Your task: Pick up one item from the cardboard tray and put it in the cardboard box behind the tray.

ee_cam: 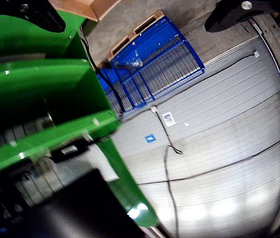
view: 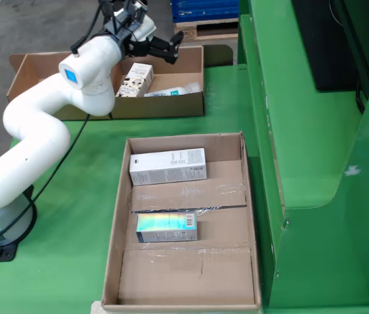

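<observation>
Above the box, the gripper is held open and empty, so a withdrawal toward the tray is best made high, clear of the box wall.

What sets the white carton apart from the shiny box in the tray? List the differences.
The white carton is longer than the shiny box. The white carton is plain white and grey; the shiny box is iridescent teal with a barcode label. The white carton lies near the tray's far end, the shiny box around its middle. Both lie flat on their sides, lengthwise across the tray.
</observation>
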